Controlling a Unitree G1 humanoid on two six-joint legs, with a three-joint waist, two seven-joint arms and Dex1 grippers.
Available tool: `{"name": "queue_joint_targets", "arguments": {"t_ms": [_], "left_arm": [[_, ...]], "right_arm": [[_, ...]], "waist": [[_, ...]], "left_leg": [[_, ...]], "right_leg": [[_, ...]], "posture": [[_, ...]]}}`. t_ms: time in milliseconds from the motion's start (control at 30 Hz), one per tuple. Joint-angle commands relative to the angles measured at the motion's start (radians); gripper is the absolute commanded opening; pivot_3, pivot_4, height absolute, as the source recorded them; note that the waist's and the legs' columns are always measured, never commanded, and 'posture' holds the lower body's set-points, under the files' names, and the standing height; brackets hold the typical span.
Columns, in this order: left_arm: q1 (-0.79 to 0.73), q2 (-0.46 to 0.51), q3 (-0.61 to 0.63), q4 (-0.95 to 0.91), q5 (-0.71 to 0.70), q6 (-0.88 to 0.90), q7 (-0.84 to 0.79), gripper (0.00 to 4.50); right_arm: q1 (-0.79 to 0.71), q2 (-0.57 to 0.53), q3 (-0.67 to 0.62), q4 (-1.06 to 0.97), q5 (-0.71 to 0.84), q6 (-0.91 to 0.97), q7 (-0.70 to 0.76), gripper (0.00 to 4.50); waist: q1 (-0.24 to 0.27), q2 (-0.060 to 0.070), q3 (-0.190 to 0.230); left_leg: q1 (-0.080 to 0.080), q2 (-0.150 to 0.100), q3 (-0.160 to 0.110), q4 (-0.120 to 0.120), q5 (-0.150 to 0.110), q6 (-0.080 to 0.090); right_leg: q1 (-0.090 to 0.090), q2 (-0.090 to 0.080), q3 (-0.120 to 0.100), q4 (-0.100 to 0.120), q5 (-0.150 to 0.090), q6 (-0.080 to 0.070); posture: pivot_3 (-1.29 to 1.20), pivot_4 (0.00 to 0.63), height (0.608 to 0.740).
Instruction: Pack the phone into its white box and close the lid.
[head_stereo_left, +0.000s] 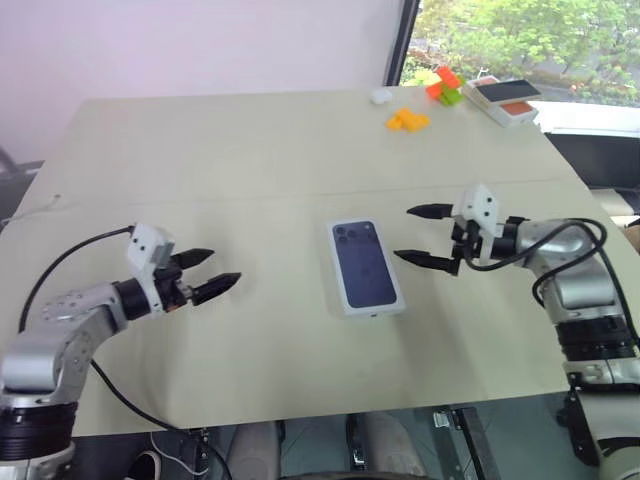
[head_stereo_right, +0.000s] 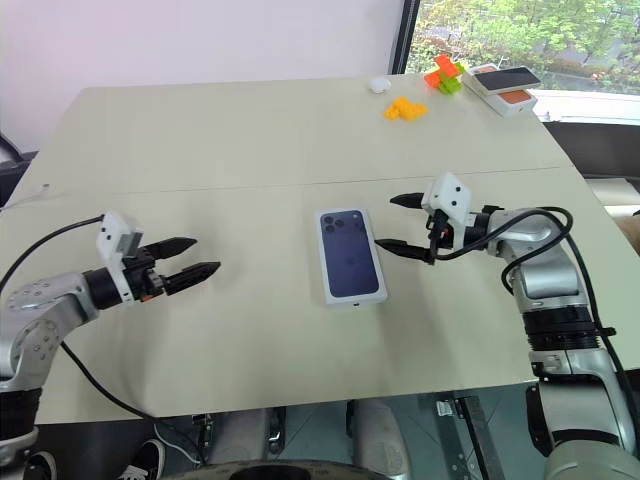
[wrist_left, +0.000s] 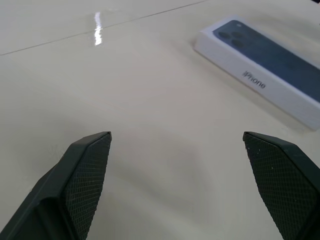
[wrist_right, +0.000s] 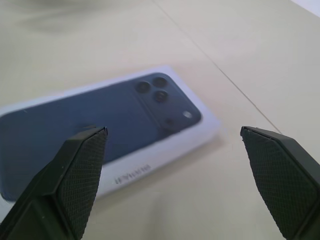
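- Closed white box lying flat near the middle of the table, lid on top with its dark-blue phone picture facing up.
- No tray seen apart from the lid; seated square in the side-on left wrist view, no gap visible along the near side.
- Phone itself hidden, presumably inside; cannot confirm from here.
- Left gripper hanging above the table well to the left of the box, jaws spread wide, nothing between them.
- Right gripper just beside the box's right edge, jaws likewise wide apart and empty, pointing toward the box, not touching it.
- Orange blocks and a small orange-and-white box sitting at the far right corner, well apart from the work.
- Judged step: packing looks finished, both grippers clear of the box.
- Next move, as a guess: little beyond checking that the lid sits fully down at every corner; if one corner rides high, a light downward press there, keeping the box from sliding on the smooth tabletop.
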Motion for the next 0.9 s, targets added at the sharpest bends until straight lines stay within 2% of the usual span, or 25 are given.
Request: {"name": "queue_joint_targets", "arguments": {"t_ms": [33, 167, 433, 900], "left_arm": [[0.042, 0.040, 0.082, 0.006, -0.001, -0.045, -0.029, 4.45], [0.109, 0.077, 0.127, 0.010, 0.021, -0.080, -0.038, 4.45], [0.154, 0.065, 0.165, -0.015, 0.049, -0.192, -0.028, 4.45], [0.158, 0.090, 0.152, -0.029, 0.048, -0.164, -0.034, 4.45]], "right_arm": [[-0.016, -0.032, -0.042, 0.006, 0.024, -0.027, 0.021, 4.46], [0.009, -0.066, -0.063, 0.030, 0.035, -0.050, 0.048, 4.46], [0.090, -0.111, -0.120, 0.022, 0.059, -0.092, 0.083, 4.46], [0.116, -0.120, -0.107, -0.030, 0.054, -0.066, 0.061, 4.46]], "waist": [[-0.001, 0.000, 0.000], [-0.001, 0.000, 0.000], [0.001, 0.000, 0.000], [-0.001, 0.000, 0.000]], "left_leg": [[0.000, 0.000, 0.000, 0.000, 0.000, 0.000], [0.000, 0.000, 0.003, -0.002, 0.000, 0.001], [0.000, 0.000, 0.005, -0.002, -0.001, 0.001], [0.000, 0.001, 0.007, -0.002, -0.001, 0.001]], "right_leg": [[0.000, 0.000, 0.000, 0.000, 0.000, 0.000], [-0.002, -0.001, 0.002, 0.000, 0.000, 0.000], [-0.003, -0.002, 0.003, 0.000, 0.000, 0.000], [-0.004, -0.001, 0.004, 0.000, 0.000, 0.000]], "posture": [[0.00, 0.150, 0.740], [0.00, 0.150, 0.740], [0.00, 0.150, 0.740], [0.00, 0.150, 0.740]]}}
